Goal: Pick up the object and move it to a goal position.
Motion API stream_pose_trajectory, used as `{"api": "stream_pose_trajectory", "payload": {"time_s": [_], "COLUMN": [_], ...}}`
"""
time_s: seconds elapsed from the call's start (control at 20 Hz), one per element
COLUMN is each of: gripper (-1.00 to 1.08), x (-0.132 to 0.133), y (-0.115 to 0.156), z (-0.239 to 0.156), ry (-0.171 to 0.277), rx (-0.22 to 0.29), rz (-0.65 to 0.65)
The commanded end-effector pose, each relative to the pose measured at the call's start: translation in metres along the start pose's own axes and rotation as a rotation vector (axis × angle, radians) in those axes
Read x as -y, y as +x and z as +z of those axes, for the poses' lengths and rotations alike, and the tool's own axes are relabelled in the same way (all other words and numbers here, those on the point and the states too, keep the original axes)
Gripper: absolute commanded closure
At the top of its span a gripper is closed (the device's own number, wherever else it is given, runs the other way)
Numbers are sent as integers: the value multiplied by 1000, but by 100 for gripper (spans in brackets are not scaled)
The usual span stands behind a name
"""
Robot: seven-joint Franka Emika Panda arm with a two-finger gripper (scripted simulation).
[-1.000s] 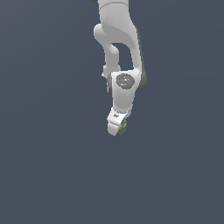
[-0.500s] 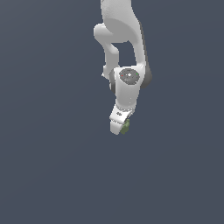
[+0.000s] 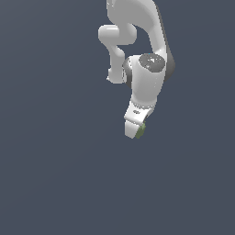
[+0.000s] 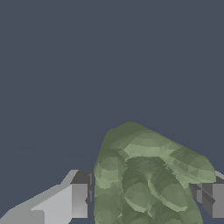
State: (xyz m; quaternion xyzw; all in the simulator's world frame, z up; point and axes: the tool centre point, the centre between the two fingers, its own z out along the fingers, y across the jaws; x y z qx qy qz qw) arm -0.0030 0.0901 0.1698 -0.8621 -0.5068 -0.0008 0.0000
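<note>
The object (image 4: 144,175) is a lumpy olive-green thing with a bumpy outline, and it fills the space between my two fingers in the wrist view. My gripper (image 4: 142,199) is shut on it, one grey fingertip (image 4: 78,199) on one side and the other fingertip (image 4: 212,197) on the opposite side. In the exterior view the white arm hangs down from above, and only a green sliver of the object (image 3: 140,131) shows at the gripper (image 3: 135,131) tip, held above the dark floor.
A plain dark blue-grey floor (image 3: 55,174) lies beneath the arm in both views. Nothing else stands on it within sight.
The arm has carried the object slightly toward the exterior view's right and a little upward. The gripper has stayed shut on it throughout.
</note>
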Motion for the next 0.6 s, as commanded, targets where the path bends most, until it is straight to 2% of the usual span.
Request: {"api": "stream_pose_trajectory", "payload": {"time_s": [0.0,0.55], "gripper": [108,108], "x": [-1,-5], "y": [9,25], "z": [-15,-40], "ry": [1,1], "rx": [0,1], "rz": [0,1]}}
